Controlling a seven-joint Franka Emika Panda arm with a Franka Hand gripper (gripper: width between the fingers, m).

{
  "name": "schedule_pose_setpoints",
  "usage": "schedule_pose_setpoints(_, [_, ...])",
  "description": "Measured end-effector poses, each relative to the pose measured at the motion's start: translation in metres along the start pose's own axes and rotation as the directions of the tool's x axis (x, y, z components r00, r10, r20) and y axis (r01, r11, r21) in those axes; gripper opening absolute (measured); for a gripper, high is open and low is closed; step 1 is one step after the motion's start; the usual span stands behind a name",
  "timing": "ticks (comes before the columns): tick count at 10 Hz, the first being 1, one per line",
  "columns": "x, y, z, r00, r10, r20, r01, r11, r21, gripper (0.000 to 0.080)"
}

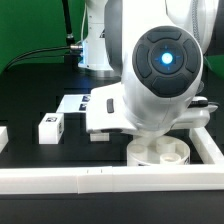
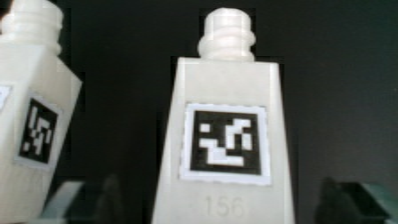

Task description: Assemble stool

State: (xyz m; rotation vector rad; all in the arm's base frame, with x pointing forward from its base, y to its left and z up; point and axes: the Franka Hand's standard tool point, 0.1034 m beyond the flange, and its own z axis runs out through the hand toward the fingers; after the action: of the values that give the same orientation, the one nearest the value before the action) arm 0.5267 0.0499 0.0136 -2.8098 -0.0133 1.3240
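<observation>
Black tabletop (image 1: 30,85): white round ring-like plastic seat (image 1: 160,152) beneath the arm, small white tagged rectangular leg block (image 1: 50,127) loose, well apart. Gripper (image 2: 217,203) jaws spread, unclenched, facing peg-tipped white leg (image 2: 228,130). Seemingly no leg fitted yet.

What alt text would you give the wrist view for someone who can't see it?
A white stool leg block fills the frame close up, bearing a black-and-white square tag and ending in a ridged peg. A second tagged leg block stands beside it, partly cut off, against a dark background; the gripper's fingertips flank the central block without touching.
</observation>
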Motion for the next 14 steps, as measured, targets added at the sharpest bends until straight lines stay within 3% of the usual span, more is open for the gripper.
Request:
schedule_pose_setpoints(1, [0.0,-0.001,0.001,1.0,-0.001,0.001,0.001,1.0,-0.001,0.0352])
schedule_pose_setpoints(2, [0.0,-0.001,0.001,1.0,-0.002,0.001,0.002,1.0,-0.002,0.0335])
schedule_pose_setpoints(7, [-0.002,-0.004,-0.002,1.0,-0.007,-0.001,0.007,1.0,-0.004,0.0335])
schedule_pose_setpoints(11, [-0.025,-0.008,-0.038,0.998,-0.016,-0.059,0.016,1.0,-0.007,0.0337])
schedule_pose_setpoints(12, [-0.021,-0.008,-0.034,0.998,-0.016,-0.063,0.015,1.0,-0.007,0.0337])
schedule_pose_setpoints(13, [-0.004,-0.009,-0.043,0.984,-0.016,-0.178,0.016,1.0,-0.004,0.0337])
schedule_pose_setpoints(14, [-0.007,-0.009,-0.045,0.968,-0.015,-0.252,0.015,1.0,-0.004,0.0337])
